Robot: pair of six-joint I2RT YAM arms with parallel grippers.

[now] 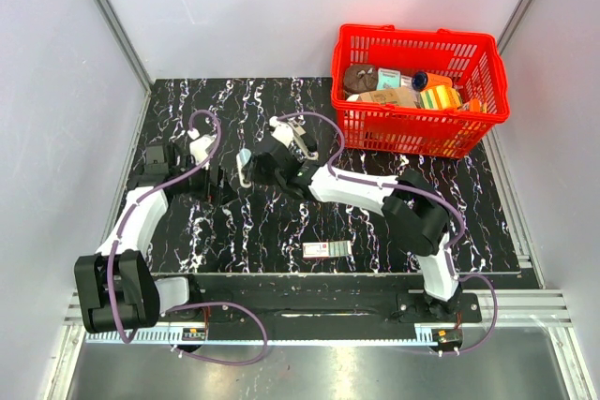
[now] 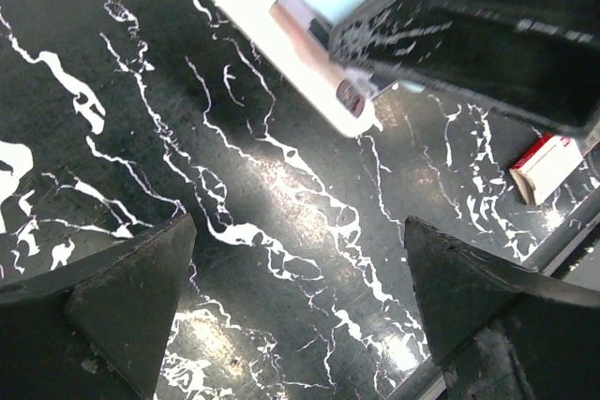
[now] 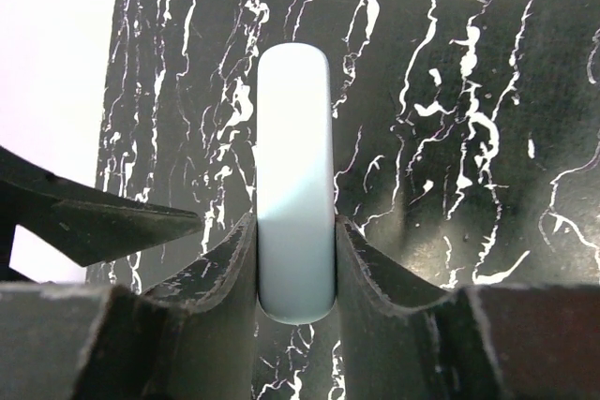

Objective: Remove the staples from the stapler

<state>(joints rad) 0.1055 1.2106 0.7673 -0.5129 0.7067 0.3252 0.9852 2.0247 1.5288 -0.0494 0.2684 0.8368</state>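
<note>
Black, white-veined mat [image 1: 281,231] carries everything, and the red basket [image 1: 412,119] at its far right corner is your reference. Left of that basket and slightly to its near side, your right gripper [image 3: 295,231] is clamped at a narrow width on the stapler [image 3: 295,138]. This is a pale blue-and-white body pinched across its sides, its rounded end sticking out past the fingertips (the left wrist view shows a metal rail [image 2: 298,33] and a rivet [image 2: 351,96] along its flank). Farther left of the basket than the stapler, your left gripper [image 2: 298,231] hangs with jaws at full spread, holding nothing. The small pink-and-white box [image 1: 326,250] lies on the mat, left of the basket and well to its near side. By my reading you have the hold and nothing more. No loose staples show anywhere and I can't see the stapler opened, so opening and emptying it are both left.
</note>
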